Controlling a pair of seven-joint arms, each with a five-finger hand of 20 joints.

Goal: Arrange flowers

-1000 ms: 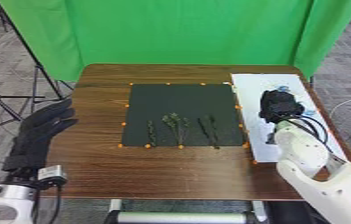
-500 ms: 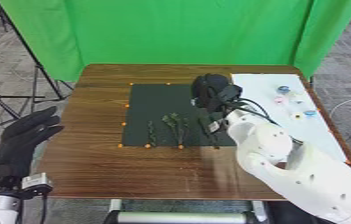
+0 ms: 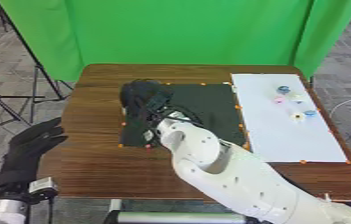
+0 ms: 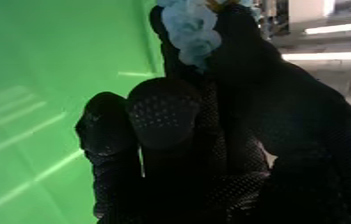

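The black-gloved left hand [image 3: 31,150] is beside the brown wooden table's [image 3: 109,182] near left edge, its fingers extended. The black-gloved right hand [image 3: 142,99] is over the black rectangular mat's [image 3: 211,100] far left corner, pinching a pale blue, ruffled-petal flower [image 4: 192,32] between thumb and finger. Small blue, pink and pale flower heads [image 3: 310,113] lie toward the white rectangular sheet's [image 3: 278,140] far right corner.

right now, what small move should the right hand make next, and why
Probably ease the right hand down and lay its pale blue flower on the dark mat: the right wrist view shows the flower pinched at the fingers, and the head view puts the hand over the mat's left side.
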